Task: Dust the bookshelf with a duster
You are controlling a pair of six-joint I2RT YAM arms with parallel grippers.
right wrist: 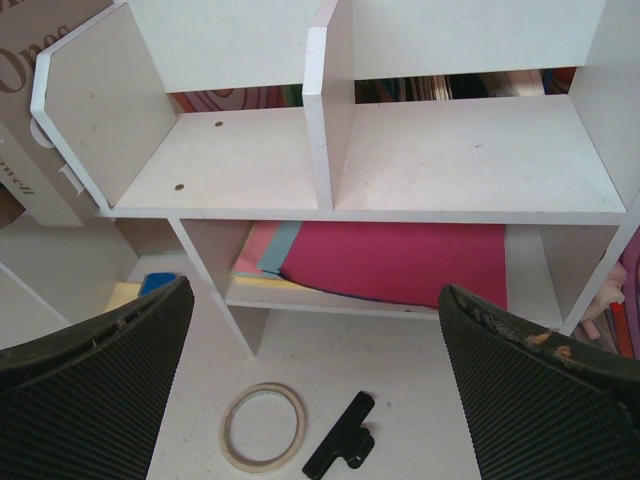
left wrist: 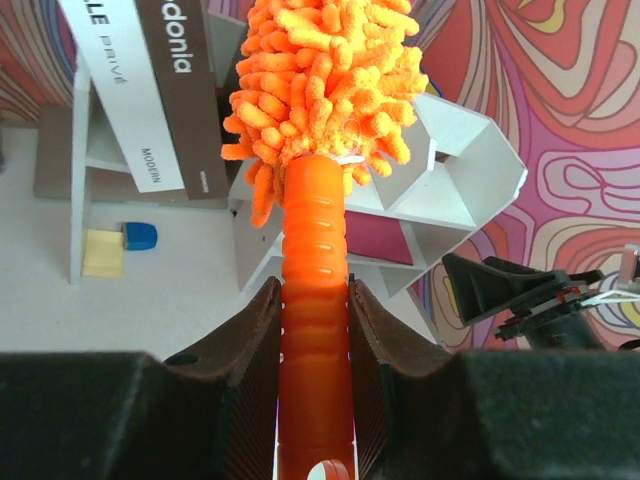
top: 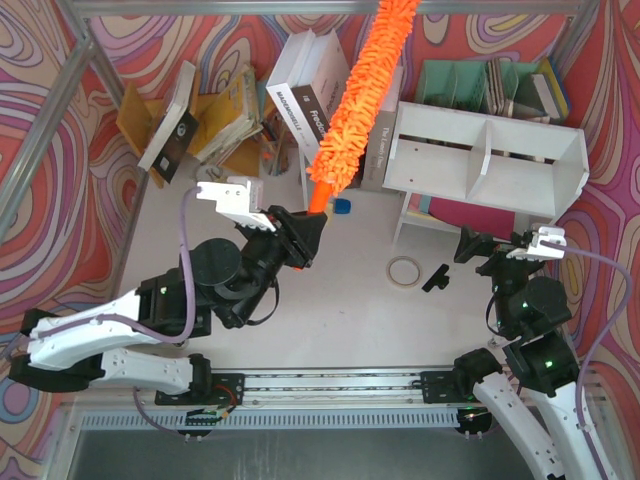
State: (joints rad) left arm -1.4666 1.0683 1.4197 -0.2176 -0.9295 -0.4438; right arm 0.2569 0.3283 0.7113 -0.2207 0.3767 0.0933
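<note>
Left gripper (top: pixel 308 222) is clamped narrow on the ribbed orange plastic handle of the duster (top: pixel 355 95), just below the head. The shaggy microfibre head points far, up in the air over the leaning books (top: pixel 310 90), left of the bookshelf (top: pixel 440 122). It looks clear of the boards. Right gripper (right wrist: pixel 315 375) is spread wide and empty, near side of the shelf, facing its two open compartments. Shelf is flat white matte board with one divider. My read: swing the head right, lay the fluff flat along a board, use light long strokes and work into the divider corners. Hold the rigid handle off the edges, since the shelf may slide. A tape ring (top: pixel 404 270) and black clip (top: pixel 436 277) lie on the worktop (top: pixel 350 320).
</note>
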